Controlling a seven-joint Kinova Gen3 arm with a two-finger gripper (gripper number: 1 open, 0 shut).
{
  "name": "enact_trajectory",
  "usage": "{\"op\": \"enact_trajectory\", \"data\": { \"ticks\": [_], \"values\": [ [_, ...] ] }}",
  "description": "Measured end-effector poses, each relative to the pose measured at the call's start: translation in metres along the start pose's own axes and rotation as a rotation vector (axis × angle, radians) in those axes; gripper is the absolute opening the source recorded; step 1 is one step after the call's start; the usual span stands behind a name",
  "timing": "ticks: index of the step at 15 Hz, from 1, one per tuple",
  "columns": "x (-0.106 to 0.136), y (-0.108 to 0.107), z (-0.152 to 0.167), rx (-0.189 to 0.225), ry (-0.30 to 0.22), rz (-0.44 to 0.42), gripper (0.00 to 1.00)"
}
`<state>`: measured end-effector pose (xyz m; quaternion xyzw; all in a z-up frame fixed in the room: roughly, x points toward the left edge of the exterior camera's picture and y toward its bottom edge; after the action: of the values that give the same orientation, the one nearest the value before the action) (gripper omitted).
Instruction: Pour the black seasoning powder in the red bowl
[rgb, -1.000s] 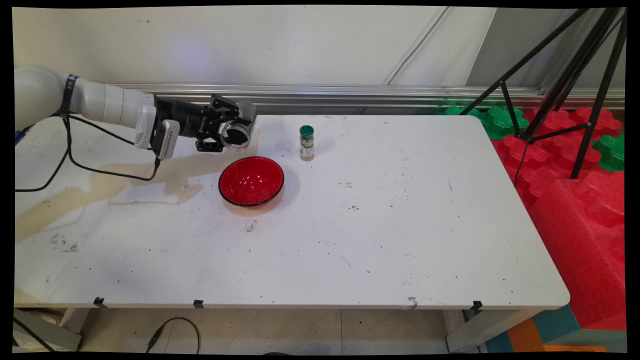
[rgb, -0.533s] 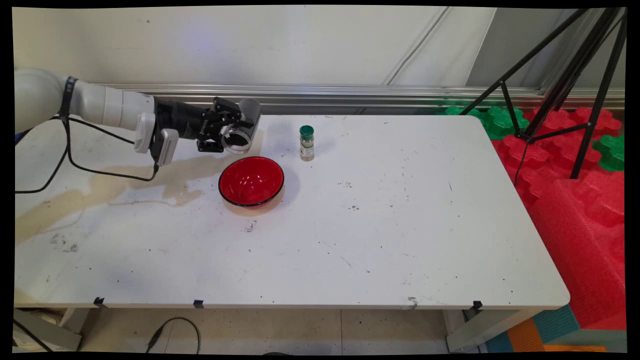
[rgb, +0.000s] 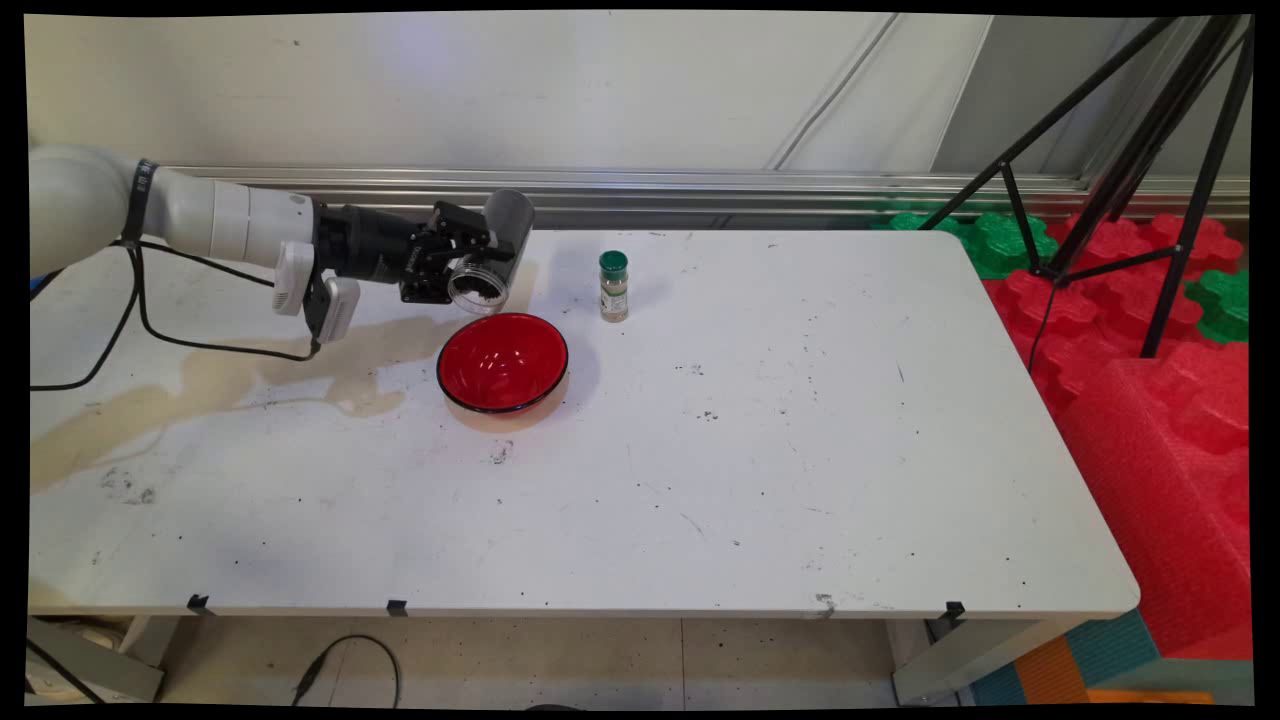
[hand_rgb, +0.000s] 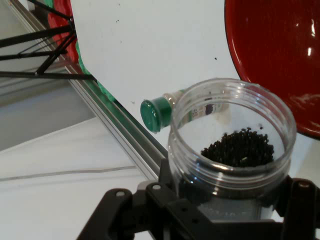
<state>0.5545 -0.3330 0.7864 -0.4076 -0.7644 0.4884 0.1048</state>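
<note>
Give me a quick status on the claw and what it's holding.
Claw shut on clear jar, tipped on its side, dark grains inside. Jar mouth just behind red bowl, above the table. Green-capped spice bottle upright to the right, apart.

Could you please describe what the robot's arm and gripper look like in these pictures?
The arm is white, built of rounded cylindrical links, with a black band near its shoulder end. Black cables hang in loops beneath it. A white boxy module sits at the wrist. The gripper is black, with an angular bolted linkage.

Bright, even overhead light; soft shadows beneath the bowl (rgb: 502, 362) (glossy highlights inside). Main view bowed at edges; hand view slightly soft.
</note>
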Motion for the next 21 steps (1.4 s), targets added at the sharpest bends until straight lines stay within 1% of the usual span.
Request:
{"op": "enact_trajectory", "data": {
  "ticks": [5,11,16,21],
  "values": [
    [0.005,0.000,0.002,0.003,-0.009,0.061,0.00],
    [0.011,0.002,0.004,0.004,-0.024,0.154,0.00],
    [0.017,0.007,0.006,0.007,-0.035,0.251,0.00],
    [0.021,0.010,0.008,0.015,-0.043,0.305,0.00]
  ]
}}
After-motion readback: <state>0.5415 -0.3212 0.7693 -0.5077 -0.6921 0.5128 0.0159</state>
